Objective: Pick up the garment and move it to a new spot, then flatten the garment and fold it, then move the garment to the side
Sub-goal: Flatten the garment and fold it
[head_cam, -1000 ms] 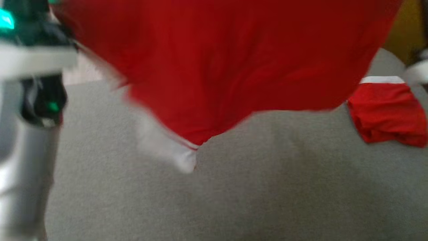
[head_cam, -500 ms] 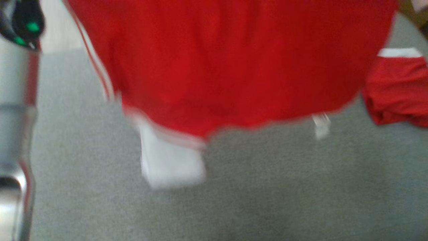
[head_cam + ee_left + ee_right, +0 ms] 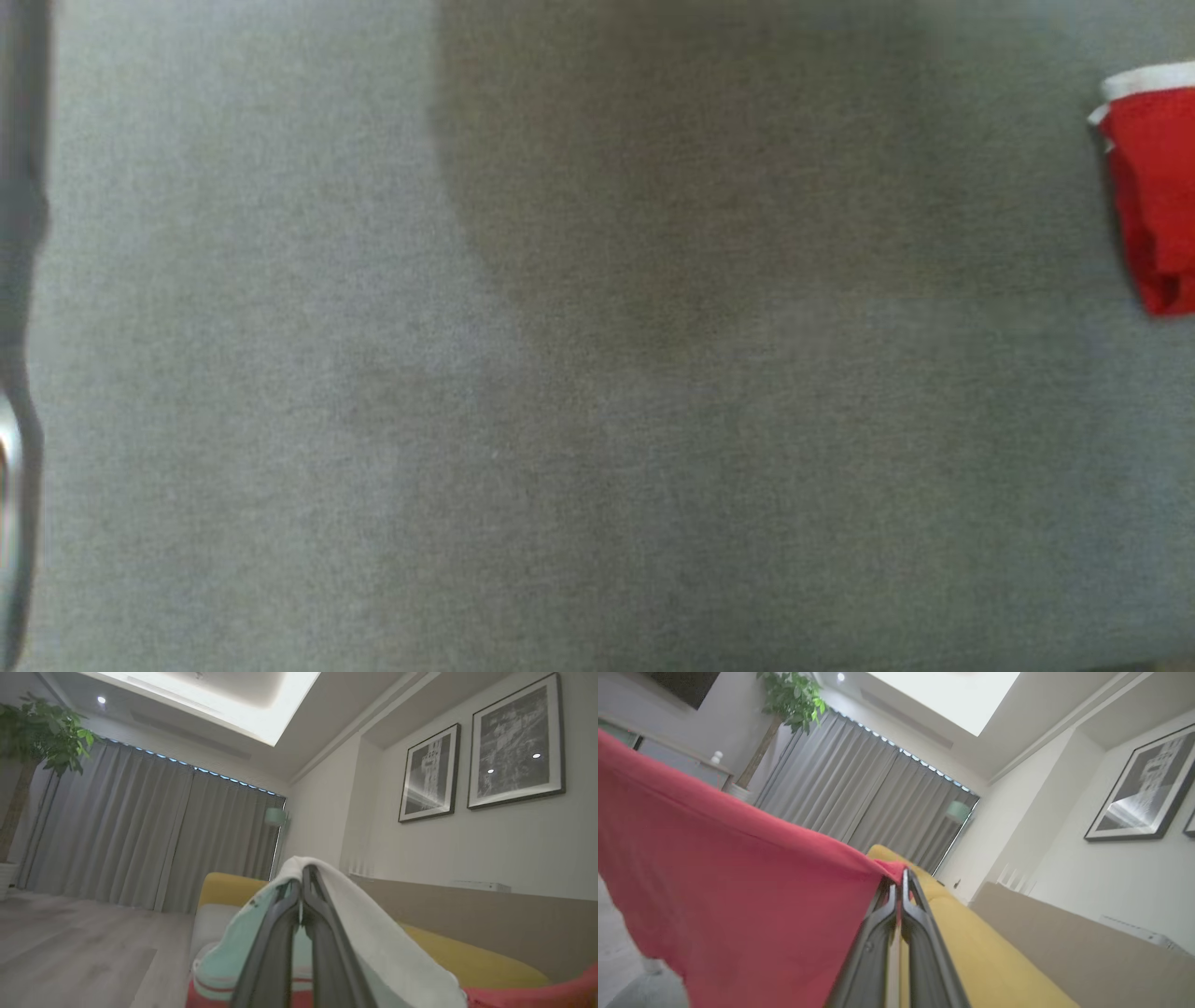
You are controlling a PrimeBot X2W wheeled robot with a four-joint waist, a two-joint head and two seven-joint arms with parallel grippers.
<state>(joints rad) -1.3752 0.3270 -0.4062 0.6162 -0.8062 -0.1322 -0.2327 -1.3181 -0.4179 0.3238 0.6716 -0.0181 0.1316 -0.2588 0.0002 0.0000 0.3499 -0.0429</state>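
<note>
Since a moment ago our head camera has shifted, and the red jersey garment with white trim (image 3: pixel 738 882) has moved out past its top edge. We hold it aloft: left gripper (image 3: pixel 303 875) clamped on the white hem, right gripper (image 3: pixel 903 877) clamped on a red corner. Below lies a grey fabric surface (image 3: pixel 560 448), with a folded red cloth (image 3: pixel 1153 187) at its right edge.

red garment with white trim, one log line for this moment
red white-trimmed fabric garment: hanging | left gripper: shut on white trim | right gripper: shut on red edge
</note>
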